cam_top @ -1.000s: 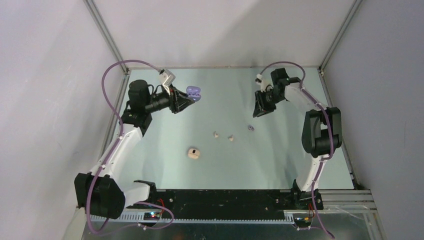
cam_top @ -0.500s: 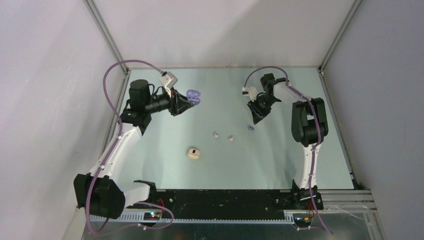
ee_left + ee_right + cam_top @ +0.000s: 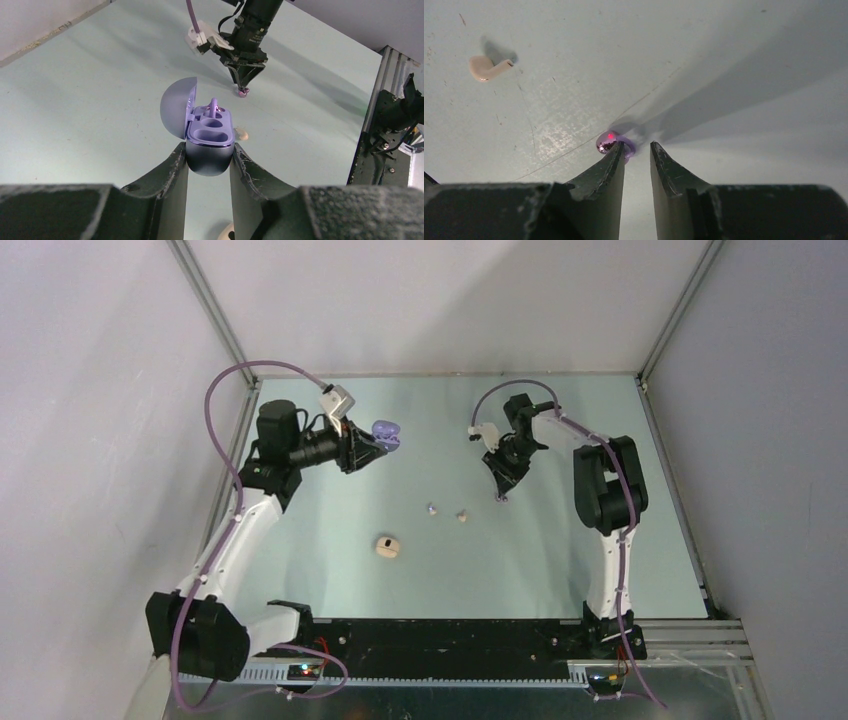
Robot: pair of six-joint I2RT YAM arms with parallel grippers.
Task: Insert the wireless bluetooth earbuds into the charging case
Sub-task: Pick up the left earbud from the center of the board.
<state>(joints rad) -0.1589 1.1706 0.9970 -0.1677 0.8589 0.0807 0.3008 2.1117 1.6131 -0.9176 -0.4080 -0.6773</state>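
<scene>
Looking down from the top cam: left gripper (image 3: pixel 381 443) is clamped on the purple charging case (image 3: pixel 386 428), held off the table (image 3: pixel 560 570) at far left, lid open. Right gripper (image 3: pixel 503 488) points down at a purple earbud (image 3: pixel 503 499) lying mid-table. A cream earbud (image 3: pixel 462 515), a second small bud (image 3: pixel 432 509) (colour hard to tell) and a cream case (image 3: pixel 388 546) lie nearer the bases, apart from it. Lots of bare table between the arms, and the frame walls aren't close.

Left wrist cam: case is pinched low on its body, between both fingers. One seated purple bud (image 3: pixel 213 106) fills the far socket; the near socket (image 3: pixel 212 134) is empty.

Right wrist cam: jaws are narrow w/ a bare gap between them. The purple earbud touches the tip of the finger nearer the cream earbud and sits mostly outside the gap, so it's not gripped. Tiny, glossy, rounded, prob. very light & slick; I'd guess it skates or flips if nudged. Best hold is across the rounded body w/ the jaws straddling it, so the tips need a sideways shift first.
</scene>
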